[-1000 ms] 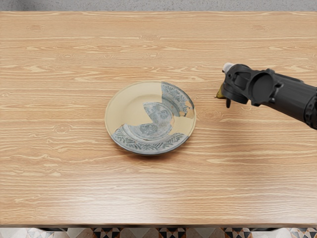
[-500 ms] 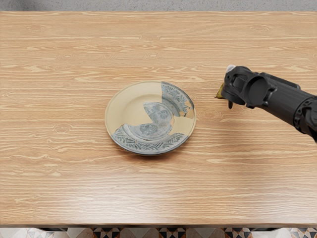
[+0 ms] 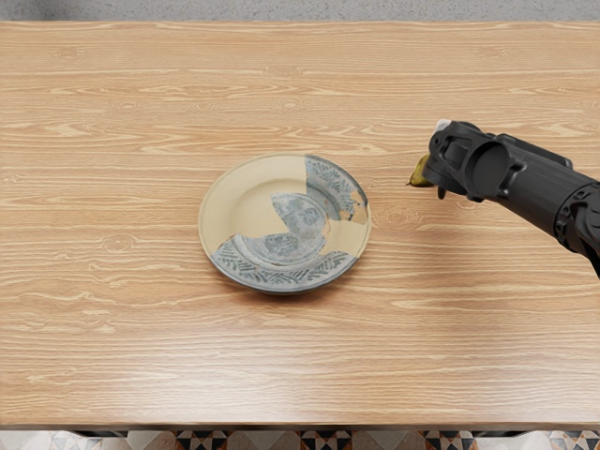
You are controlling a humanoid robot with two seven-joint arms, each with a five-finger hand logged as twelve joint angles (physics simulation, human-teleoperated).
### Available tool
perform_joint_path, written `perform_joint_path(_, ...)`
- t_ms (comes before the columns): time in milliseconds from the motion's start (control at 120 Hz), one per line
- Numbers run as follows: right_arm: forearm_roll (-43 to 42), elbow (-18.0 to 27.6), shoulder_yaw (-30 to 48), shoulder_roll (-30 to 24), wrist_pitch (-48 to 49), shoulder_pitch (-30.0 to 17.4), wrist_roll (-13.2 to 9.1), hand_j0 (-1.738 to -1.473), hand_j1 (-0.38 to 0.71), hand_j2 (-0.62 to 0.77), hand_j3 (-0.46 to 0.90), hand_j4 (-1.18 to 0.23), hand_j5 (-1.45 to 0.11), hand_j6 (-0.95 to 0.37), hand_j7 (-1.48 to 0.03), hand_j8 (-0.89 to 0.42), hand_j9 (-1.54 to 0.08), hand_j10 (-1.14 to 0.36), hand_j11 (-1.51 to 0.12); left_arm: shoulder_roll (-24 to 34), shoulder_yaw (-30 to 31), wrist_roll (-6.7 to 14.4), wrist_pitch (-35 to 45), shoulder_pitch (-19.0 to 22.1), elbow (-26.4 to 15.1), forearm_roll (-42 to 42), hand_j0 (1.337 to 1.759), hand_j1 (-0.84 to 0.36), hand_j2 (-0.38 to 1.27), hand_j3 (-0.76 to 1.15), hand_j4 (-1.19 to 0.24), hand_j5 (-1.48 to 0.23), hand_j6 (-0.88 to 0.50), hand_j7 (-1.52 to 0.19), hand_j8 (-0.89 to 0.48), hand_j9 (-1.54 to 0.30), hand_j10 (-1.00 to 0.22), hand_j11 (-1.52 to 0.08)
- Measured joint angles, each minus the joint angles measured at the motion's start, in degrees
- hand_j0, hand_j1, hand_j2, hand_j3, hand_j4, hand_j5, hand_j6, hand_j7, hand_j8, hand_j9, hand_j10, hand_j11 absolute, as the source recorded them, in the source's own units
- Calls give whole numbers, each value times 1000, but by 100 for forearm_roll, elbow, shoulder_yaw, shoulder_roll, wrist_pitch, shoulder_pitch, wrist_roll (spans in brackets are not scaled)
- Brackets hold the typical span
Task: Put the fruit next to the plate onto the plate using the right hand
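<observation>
A round ceramic plate (image 3: 284, 222), beige with grey-blue patterned patches, lies flat in the middle of the wooden table. To its right only a small yellow-brown tip of the fruit (image 3: 419, 173) shows on the table. The rest of the fruit is hidden under my black right hand (image 3: 444, 167). That hand hangs low over the fruit, and its arm comes in from the right edge. A gap of bare wood separates the fruit from the plate's rim. Nothing lies on the plate. The left arm is out of view.
The wooden table (image 3: 141, 356) spans nearly the whole view. Its far edge runs along the top and its near edge along the bottom, with patterned floor below.
My right hand has shifted slightly to the right and turned a little over the fruit. The fruit's visible tip and the plate stay where they were.
</observation>
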Motion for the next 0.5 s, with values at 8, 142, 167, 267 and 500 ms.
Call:
perform_joint_path(8, 0, -1, 0, 0, 3, 0, 0, -1658, -58, -47, 0, -247, -317, -248, -317, -247, -317, -246, -317, 0, 0, 0, 0, 0, 0, 0, 1658, 334, 2, 0, -13, -17, -13, -17, -13, -17, -13, -17)
perform_joint_path(142, -3, -6, 5, 0, 31, 6, 0, -1658, -43, -49, 0, -259, -333, -260, -333, -259, -333, -258, -333, 0, 0, 0, 0, 0, 0, 0, 1658, 334, 2, 0, -13, -17, -13, -17, -13, -17, -13, -17)
perform_joint_path(167, -4, -6, 5, 0, 33, 6, 0, -1658, -41, -50, 0, -260, -335, -262, -335, -261, -335, -260, -335, 0, 0, 0, 0, 0, 0, 0, 1658, 334, 2, 0, -13, -17, -13, -17, -13, -17, -13, -17)
perform_joint_path(267, -7, -8, 6, 0, 39, 6, 0, -1658, -31, -51, 0, -269, -346, -270, -346, -269, -346, -268, -346, 0, 0, 0, 0, 0, 0, 0, 1658, 334, 2, 0, -13, -17, -13, -17, -13, -17, -13, -17)
perform_joint_path(500, -3, -8, 7, 0, 48, 9, 0, -1658, -8, -55, 0, -288, -371, -289, -371, -289, -371, -288, -371, 0, 0, 0, 0, 0, 0, 0, 1658, 334, 2, 0, -13, -17, -13, -17, -13, -17, -13, -17)
